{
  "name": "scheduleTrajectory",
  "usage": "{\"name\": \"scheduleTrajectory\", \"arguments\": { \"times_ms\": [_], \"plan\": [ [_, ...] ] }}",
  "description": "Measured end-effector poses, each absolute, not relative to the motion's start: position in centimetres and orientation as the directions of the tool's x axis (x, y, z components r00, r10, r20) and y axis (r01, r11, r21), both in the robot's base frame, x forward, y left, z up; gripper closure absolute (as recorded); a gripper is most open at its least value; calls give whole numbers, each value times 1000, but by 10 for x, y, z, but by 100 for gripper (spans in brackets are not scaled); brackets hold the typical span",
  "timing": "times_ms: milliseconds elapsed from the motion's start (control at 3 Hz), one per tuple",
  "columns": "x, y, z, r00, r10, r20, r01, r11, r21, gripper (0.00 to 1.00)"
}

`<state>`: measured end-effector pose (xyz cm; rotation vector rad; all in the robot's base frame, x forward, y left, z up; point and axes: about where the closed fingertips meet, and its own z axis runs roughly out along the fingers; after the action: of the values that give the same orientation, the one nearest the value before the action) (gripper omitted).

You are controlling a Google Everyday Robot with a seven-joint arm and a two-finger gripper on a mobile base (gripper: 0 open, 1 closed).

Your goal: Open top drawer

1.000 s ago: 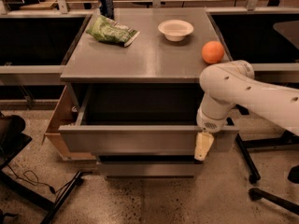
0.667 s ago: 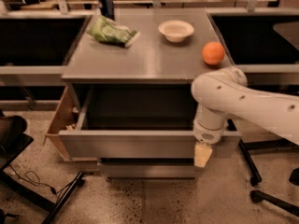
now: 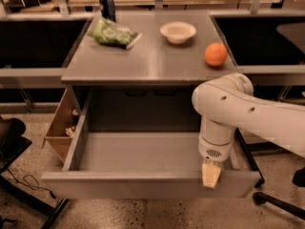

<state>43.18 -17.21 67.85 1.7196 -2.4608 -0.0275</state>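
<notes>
Count: one top drawer [image 3: 143, 185], one gripper [image 3: 211, 174] at its front rim toward 5 o'clock, and on one cabinet top [image 3: 152, 63] one orange [image 3: 216, 54], one white bowl [image 3: 177, 32], one green bag [image 3: 113, 33], one dark can [image 3: 107, 6].

top drawer [image 3: 133, 186] | grey metal | pulled far out | jaws at front-right rim

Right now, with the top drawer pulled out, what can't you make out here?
All in the camera view:
- The end effector is at the right front edge of the top drawer; its contact there is blurred.
- Drawer's right rear corner: hidden by the arm.
- Below the drawer: covered by its front panel.
- Brown box at left: contents mostly behind the drawer's side wall.
</notes>
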Motion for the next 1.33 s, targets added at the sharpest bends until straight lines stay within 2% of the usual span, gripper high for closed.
{"name": "scheduleTrajectory", "arguments": {
  "times_ms": [333, 667, 1333],
  "plan": [
    [392, -191, 683, -369, -917, 152, -916, 386, 108, 100],
    [393, -191, 683, -370, -916, 153, -915, 388, 109, 100],
    [358, -198, 687, -404, -899, 170, -894, 427, 135, 100]
  ]
}}
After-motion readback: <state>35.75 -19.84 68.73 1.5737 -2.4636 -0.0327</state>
